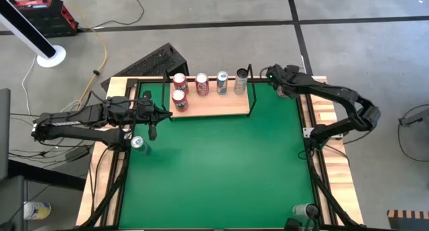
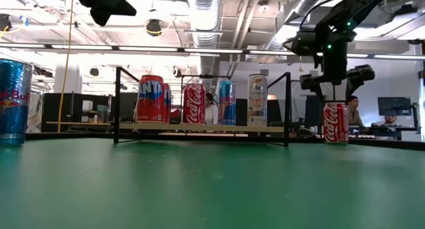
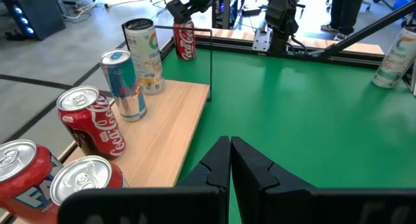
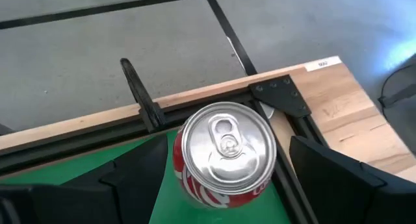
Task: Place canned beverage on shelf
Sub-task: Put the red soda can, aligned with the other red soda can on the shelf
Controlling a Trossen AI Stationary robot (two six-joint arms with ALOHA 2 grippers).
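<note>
Directly beneath the right gripper (image 4: 221, 185), whose fingers stand apart and clear of it, a red cola can (image 4: 224, 156) stands upright in the table's far corner, beside the shelf (image 1: 214, 105). The left gripper (image 3: 229, 162) is pressed together near the shelf's other end.

I worked in an open lab or office hall: beyond my right gripper (image 2: 330, 81) ran exposed ducts (image 2: 211, 10) and strip lights under a bare ceiling, with a person (image 2: 354, 111) seated at monitors (image 2: 393, 106). Under my arms lay grey concrete floor (image 1: 221, 7), loose cables (image 1: 100, 53).
</note>
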